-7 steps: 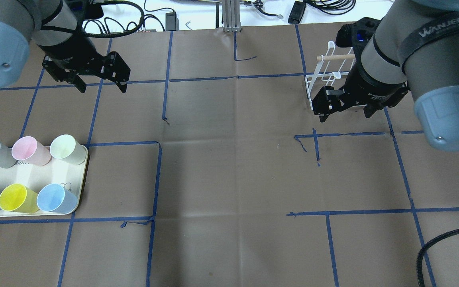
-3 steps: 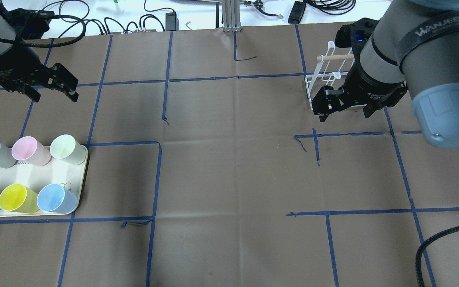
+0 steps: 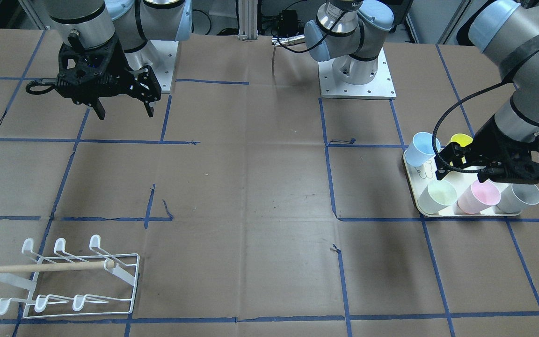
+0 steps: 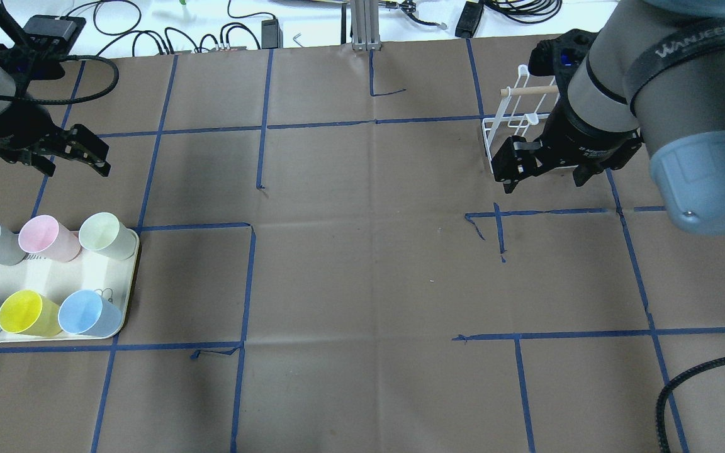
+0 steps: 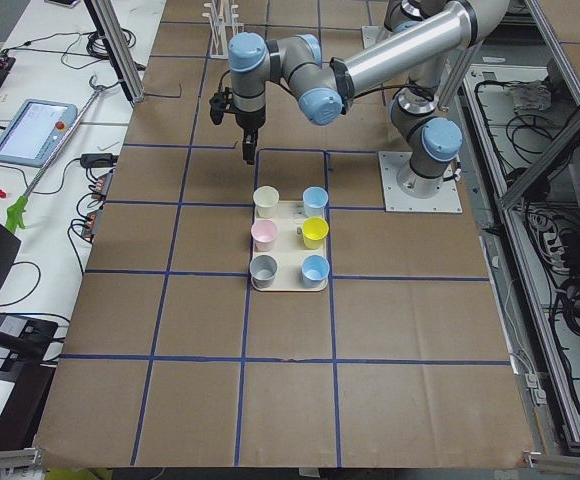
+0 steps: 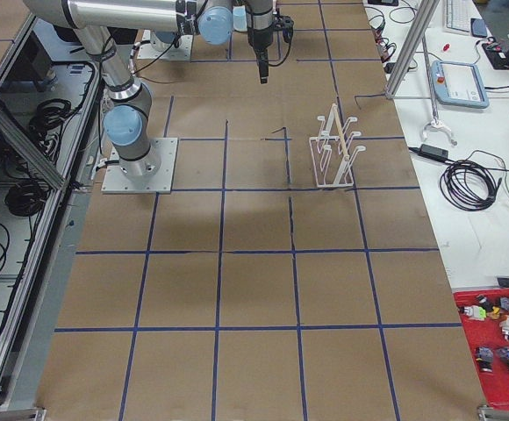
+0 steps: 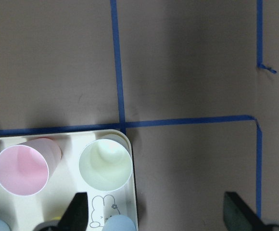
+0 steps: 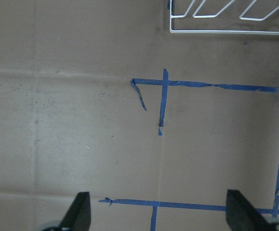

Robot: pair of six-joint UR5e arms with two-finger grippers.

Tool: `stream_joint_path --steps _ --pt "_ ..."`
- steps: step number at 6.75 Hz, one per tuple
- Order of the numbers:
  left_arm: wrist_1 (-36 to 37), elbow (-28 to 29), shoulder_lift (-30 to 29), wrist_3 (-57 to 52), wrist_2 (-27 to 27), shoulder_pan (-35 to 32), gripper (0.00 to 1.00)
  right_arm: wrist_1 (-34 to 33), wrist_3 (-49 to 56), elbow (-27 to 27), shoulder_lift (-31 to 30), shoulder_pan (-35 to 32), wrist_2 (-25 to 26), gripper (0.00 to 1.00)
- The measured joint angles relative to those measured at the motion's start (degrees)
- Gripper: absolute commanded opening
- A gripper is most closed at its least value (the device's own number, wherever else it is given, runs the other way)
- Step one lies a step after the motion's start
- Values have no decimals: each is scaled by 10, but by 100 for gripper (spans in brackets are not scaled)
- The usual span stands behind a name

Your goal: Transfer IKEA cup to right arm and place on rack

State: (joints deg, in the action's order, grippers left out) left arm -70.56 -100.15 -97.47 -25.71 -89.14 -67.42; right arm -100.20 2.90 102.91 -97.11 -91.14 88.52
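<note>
White capitals beginning "WANJEE" are showing on the black band [image 4: 690, 47] around the right arm [image 4: 601, 88], well up from its jaws; the remaining letters are curving out of sight. Small white print on the body of the right gripper [image 4: 543, 184], just above the jaws, is blurring beyond reading.

Left pincer [image 4: 74, 168], right pincer [image 4: 544, 184] spread, seemingly aloft
</note>
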Motion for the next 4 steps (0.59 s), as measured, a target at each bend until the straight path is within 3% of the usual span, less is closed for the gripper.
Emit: stream_joint_path --steps 2,4 --pt "75 -54 -27 -3 0 11 99 0 0 0 1 0 0 100" --pt "103 -97 -41 -3 0 21 99 -8 -8 4 2 0 -7 100"
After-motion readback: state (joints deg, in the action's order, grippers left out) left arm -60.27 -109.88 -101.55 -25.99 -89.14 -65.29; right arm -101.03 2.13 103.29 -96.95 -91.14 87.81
